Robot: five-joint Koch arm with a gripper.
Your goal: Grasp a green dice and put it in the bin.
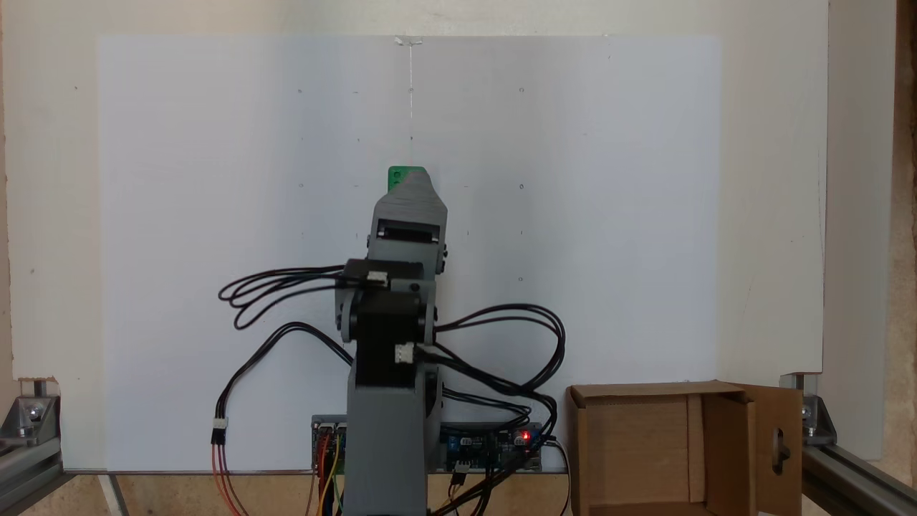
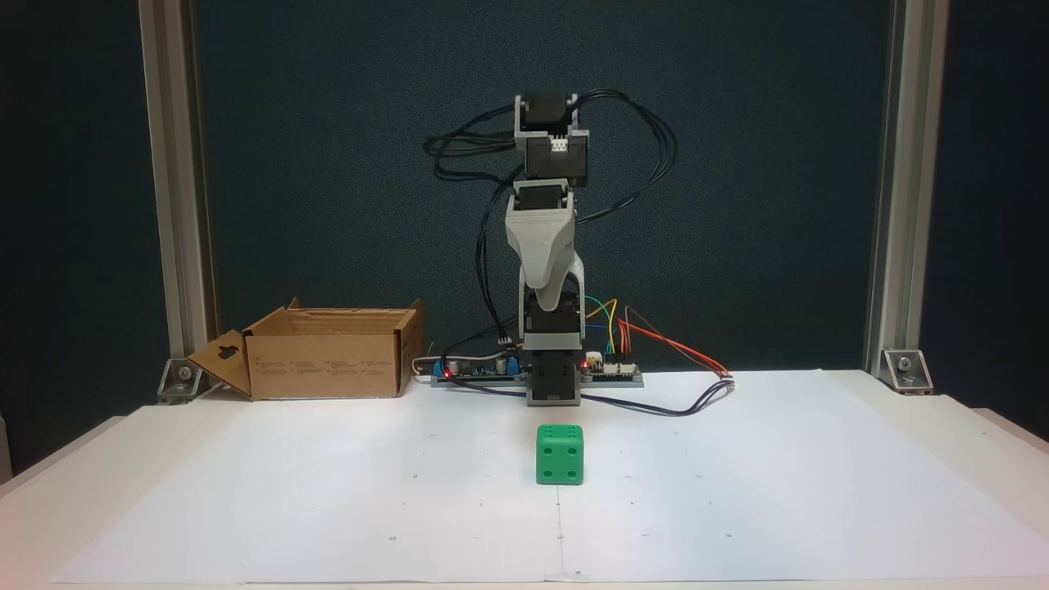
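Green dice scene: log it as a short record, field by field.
dice: green dice upright on the white sheet, in front of the arm's base, untouched
dice face toward camera: four pips
bin: cardboard box beside the arm's base, open top, nothing seen inside from above
bin flap: keyhole cutout flap folded outward
gripper: gripper raised above the table, pointing down, holding nothing
gripper jaws: part open

No word, brand or number reads clearly anywhere: the brown corrugated cardboard box [image 2: 328, 354] carries rows of tiny print too small to make out, and the small bright green plastic dice [image 2: 560, 455] below the jaws shows only round pips, four facing us.
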